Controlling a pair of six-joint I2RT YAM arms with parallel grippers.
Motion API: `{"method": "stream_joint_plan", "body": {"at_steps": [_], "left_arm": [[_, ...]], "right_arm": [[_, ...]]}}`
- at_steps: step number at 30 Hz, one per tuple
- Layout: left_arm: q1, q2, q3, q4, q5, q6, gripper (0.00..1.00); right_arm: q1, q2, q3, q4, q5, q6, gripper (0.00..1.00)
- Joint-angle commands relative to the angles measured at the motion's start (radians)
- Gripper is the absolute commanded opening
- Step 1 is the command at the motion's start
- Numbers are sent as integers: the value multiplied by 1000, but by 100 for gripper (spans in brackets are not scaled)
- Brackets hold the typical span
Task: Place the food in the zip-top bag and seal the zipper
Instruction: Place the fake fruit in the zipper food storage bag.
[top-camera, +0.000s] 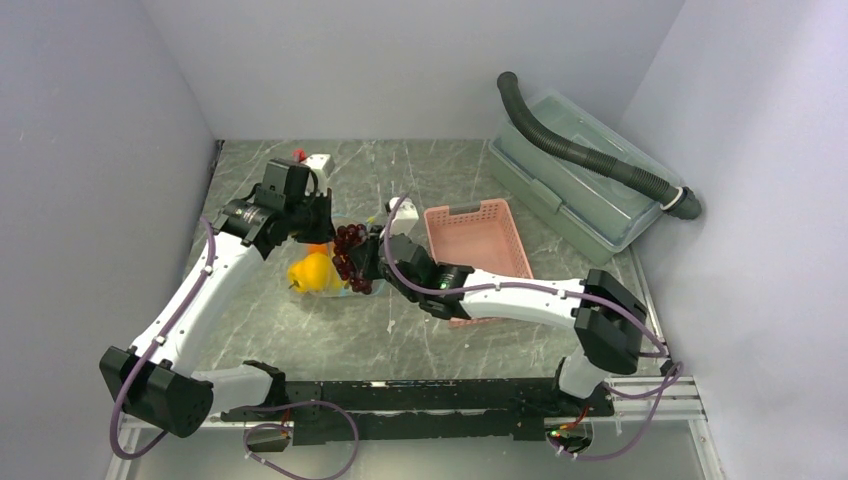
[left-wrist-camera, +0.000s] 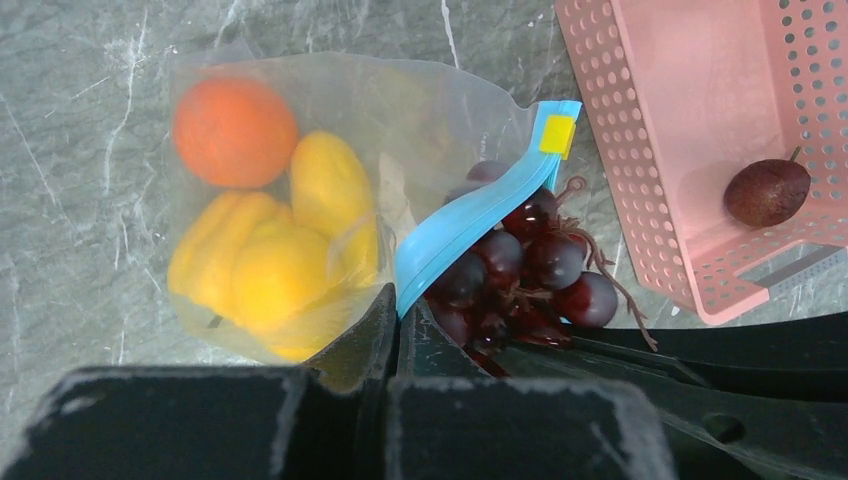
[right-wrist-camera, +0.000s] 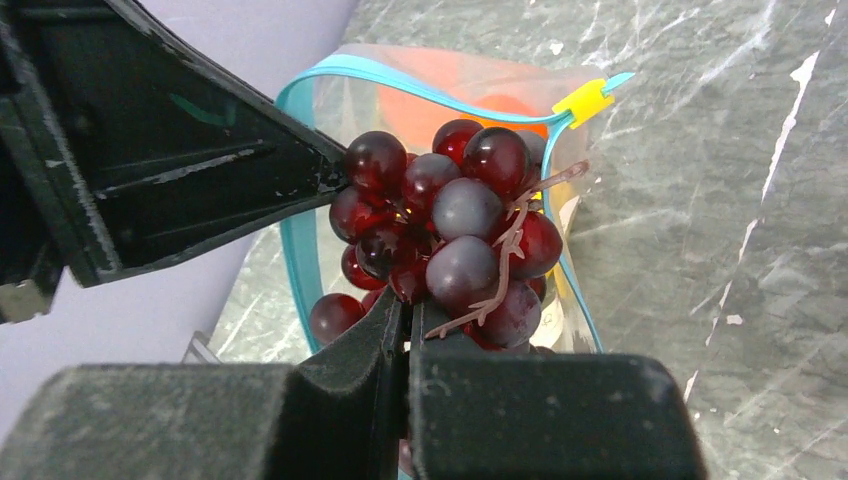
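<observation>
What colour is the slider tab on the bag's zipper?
Slider tab: yellow, clearest in left wrist view.

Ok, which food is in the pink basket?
The dark reddish-brown round fruit, alone in the pink basket. The orange and yellow pieces are inside the clear bag, and the grapes are held at its mouth by the right end effector.

Grey marble-pattern table (top-camera: 440, 170), white veins, walls on left, far and right sides. Clear zip-top bag (left-wrist-camera: 400, 100) left of centre, rim held up off tabletop by left end effector, mouth toward basket. Pink basket (top-camera: 478, 225), slotted, just right of bag, standing upright on table, near end hidden under arm. Clear lidded storage box (top-camera: 560, 190) at far right, set diagonally by right wall. Small white object (top-camera: 318, 160) at far left; cannot tell what.
</observation>
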Motion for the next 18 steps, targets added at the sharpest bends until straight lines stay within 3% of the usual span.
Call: {"method": "stream_joint_plan", "body": {"at_steps": [1, 12, 18], "left_arm": [[-2, -22, 0, 39, 47, 6, 0], [-2, -20, 0, 40, 60, 12, 0], [-2, -20, -1, 40, 59, 14, 0]], "right_arm": [[-21, 35, 103, -1, -20, -25, 0], [-111, 173, 286, -152, -98, -32, 0], [-158, 220, 332, -179, -200, -31, 18]]}}
